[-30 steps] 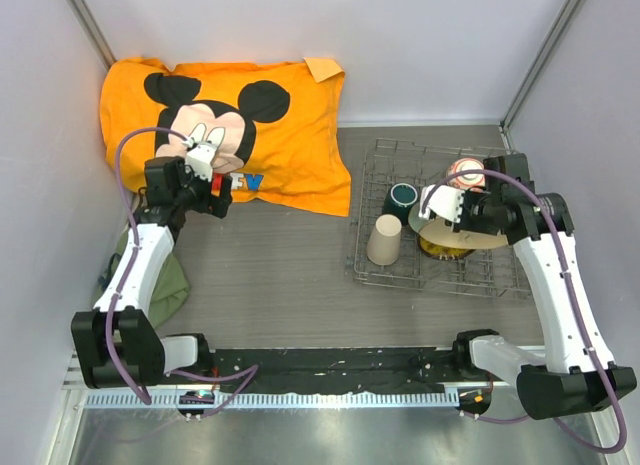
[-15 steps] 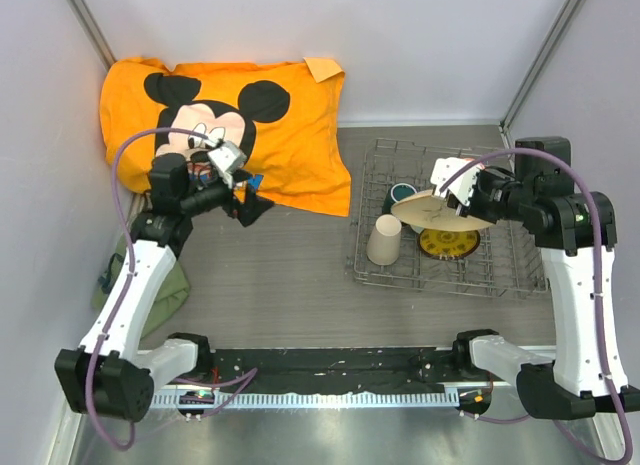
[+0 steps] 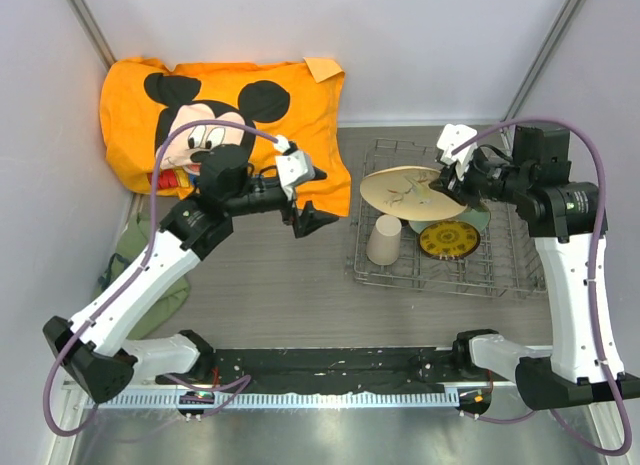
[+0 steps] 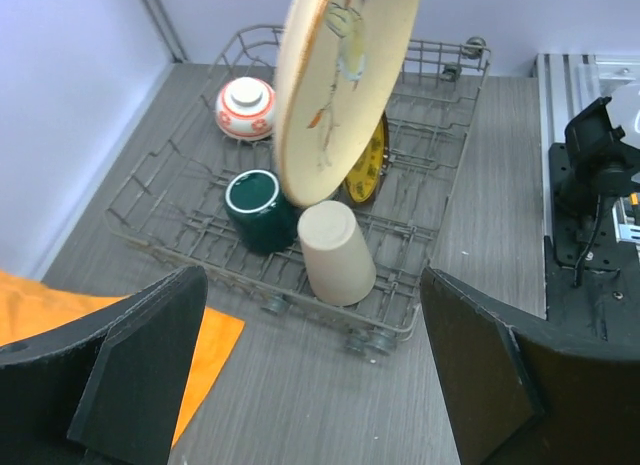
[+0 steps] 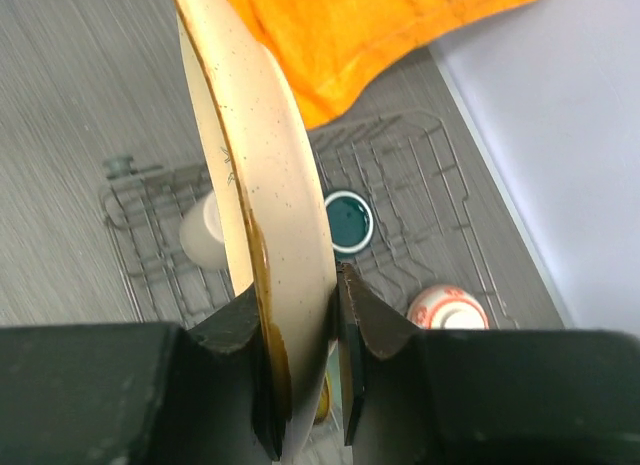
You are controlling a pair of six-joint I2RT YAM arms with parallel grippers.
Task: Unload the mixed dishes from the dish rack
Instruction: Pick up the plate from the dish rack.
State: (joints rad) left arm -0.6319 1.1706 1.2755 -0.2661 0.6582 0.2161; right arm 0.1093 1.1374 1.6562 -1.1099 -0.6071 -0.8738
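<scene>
The cream floral plate [image 3: 400, 190] is gripped at its rim by the right hand [image 3: 447, 183], whose black fingers [image 5: 378, 330] are pressed against the plate's two faces. The plate is held in the air above the left part of the rectangular grey metal wire dish rack [image 3: 505, 277], with its painted face turned upward in the top view.

Five dishes are seen inside the rack. A beige handleless cup [image 3: 384, 239] is set base-up near the rack's near left corner. A dark teal handled mug [image 4: 255, 200] is placed just beside it with its mouth upward; in the top view it is hidden beneath the raised plate. A pale-green plate and a yellow plate with a dark brown pattern are lodged among the tines in the middle of the rack. A small red-orange patterned bowl [image 4: 246, 107] is found toward the far side.

The left hand [image 3: 318, 197] is spread wide with nothing between its fingers. It is held over the grey wood-grain table [image 3: 270, 280], by the near edge of an orange cartoon-mouse pillow [image 3: 290, 115], and is pointed toward the rack. A crumpled green cloth [image 3: 175, 285] is seen at the table's left edge.
</scene>
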